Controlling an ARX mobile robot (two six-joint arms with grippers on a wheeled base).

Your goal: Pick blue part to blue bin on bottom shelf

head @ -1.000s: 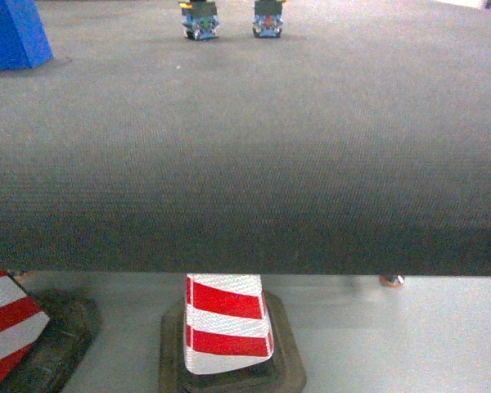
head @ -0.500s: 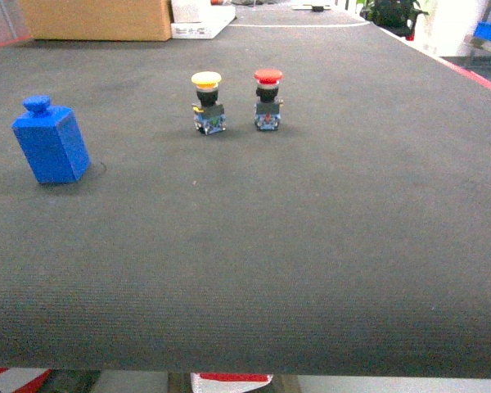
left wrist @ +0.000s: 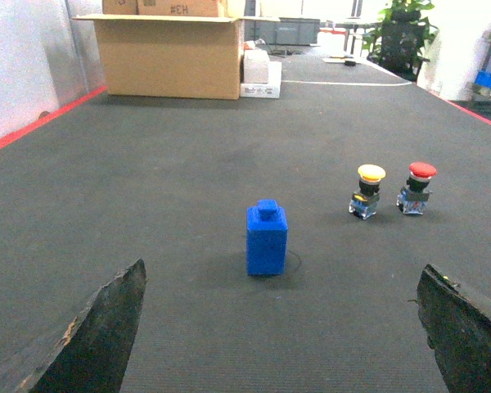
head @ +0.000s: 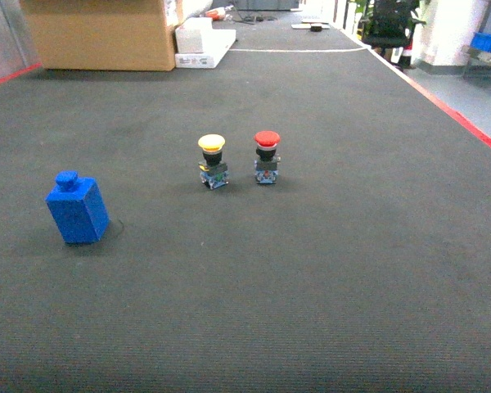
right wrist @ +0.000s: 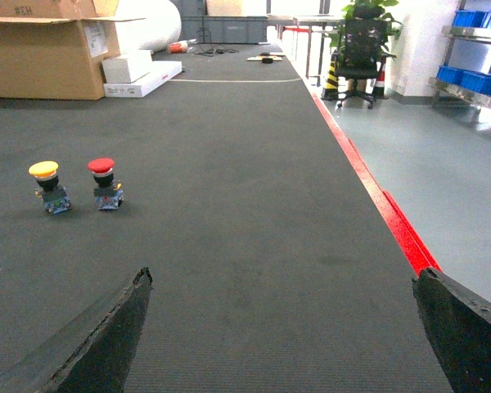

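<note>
Boxy blue part [left wrist: 267, 240] stands on ribbed dark mat [head: 327, 270]; both grippers seemingly spread wide.

Blue part [head: 78, 210]; yellow-capped button [head: 212, 142]; red-capped button [head: 267, 138]; dark grey mat [head: 327, 270]; brown cardboard box [head: 102, 33].

The surface [head: 327, 270] is covered in a dark, matt, finely ribbed cloth-like mat. The blue part [head: 78, 208] is seen as smooth matt plastic. Glossy plastic caps are shown on the yellow push-button [head: 212, 160] and the red push-button [head: 267, 156]. Plain matt cardboard is seen in the box [head: 98, 33]. The left gripper [left wrist: 274, 332] fingers [left wrist: 106, 327] are finished in rough, worn black material.
</note>
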